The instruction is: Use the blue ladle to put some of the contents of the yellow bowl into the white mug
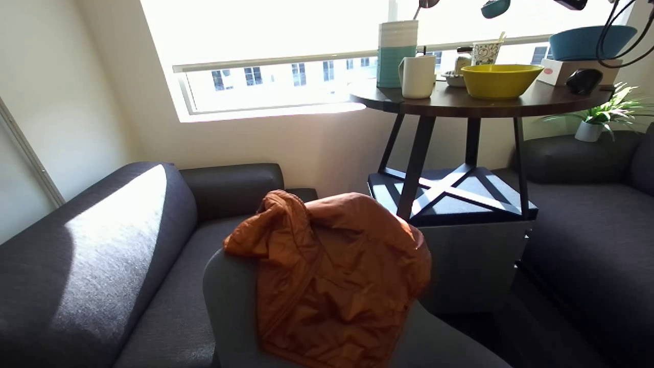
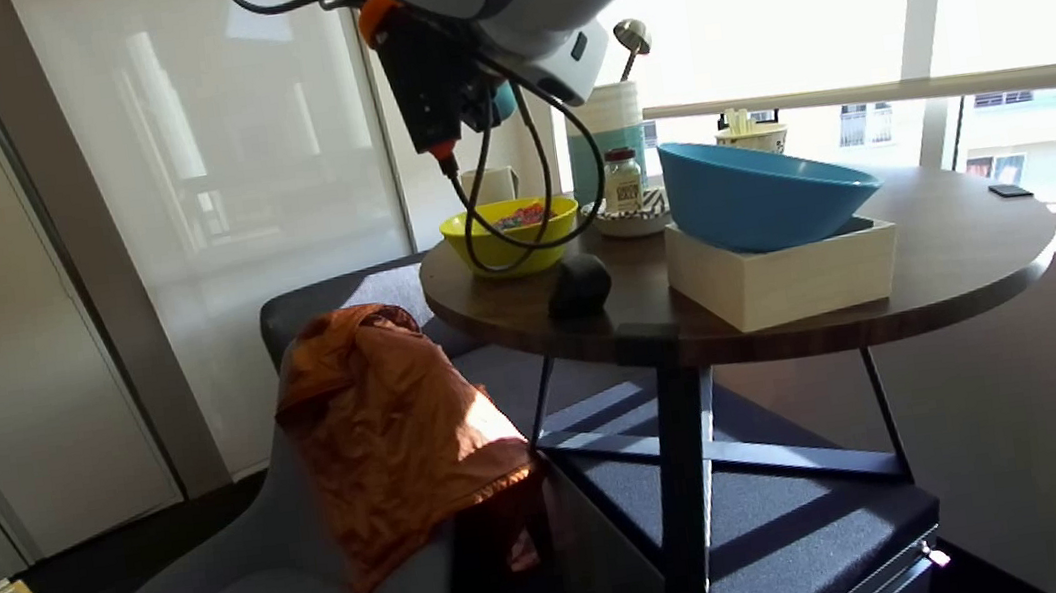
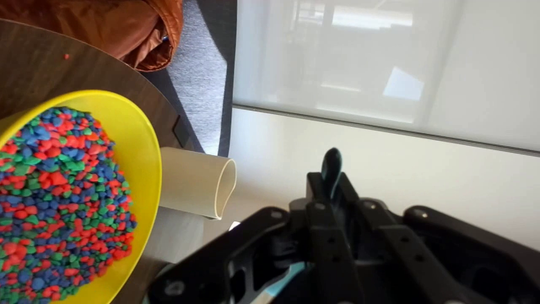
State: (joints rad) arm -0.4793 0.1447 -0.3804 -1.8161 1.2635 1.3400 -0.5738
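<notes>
My gripper point(image 3: 331, 188) is shut on the handle of the blue ladle point(image 3: 332, 164), whose tip pokes out between the fingers. The ladle's teal scoop point(image 1: 495, 8) hangs high above the yellow bowl point(image 1: 503, 82) in an exterior view. Specks show at its rim, too small to tell. The scoop also shows partly behind the gripper point(image 2: 504, 101). The yellow bowl point(image 3: 141, 169) holds red, blue and green pebbles in the wrist view. The white mug point(image 1: 418, 76) stands upright beside the bowl, and in the wrist view point(image 3: 192, 181) its inside is mostly hidden.
A tall teal-and-white canister point(image 1: 397, 56) holding a utensil stands behind the mug. A patterned cup point(image 1: 486, 53) and jar point(image 2: 622, 182) stand near the bowl. A tilted blue bowl point(image 2: 757, 193) rests on a wooden box point(image 2: 788, 280). Cables hang from the arm before the yellow bowl.
</notes>
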